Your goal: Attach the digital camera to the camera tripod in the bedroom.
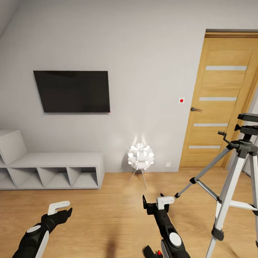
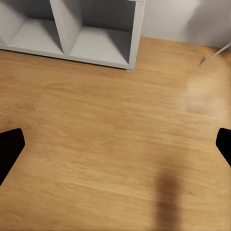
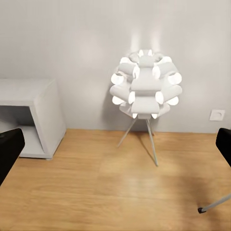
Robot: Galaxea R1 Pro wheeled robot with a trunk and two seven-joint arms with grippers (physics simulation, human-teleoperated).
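Observation:
The camera tripod stands on the wood floor at the right, silver legs spread, with its black pan head and handle on top. One tripod foot shows in the right wrist view. A black body with a round red button, the digital camera, peeks in at the bottom edge beside my right forearm. My right gripper hangs open and empty left of the tripod's near leg, its fingers wide apart. My left gripper is open over bare floor, its fingers also apart.
A white ball-shaped lamp on thin legs glows against the back wall. A low grey shelf unit sits at the left under a wall TV. A wooden door is behind the tripod. Wood floor spreads between.

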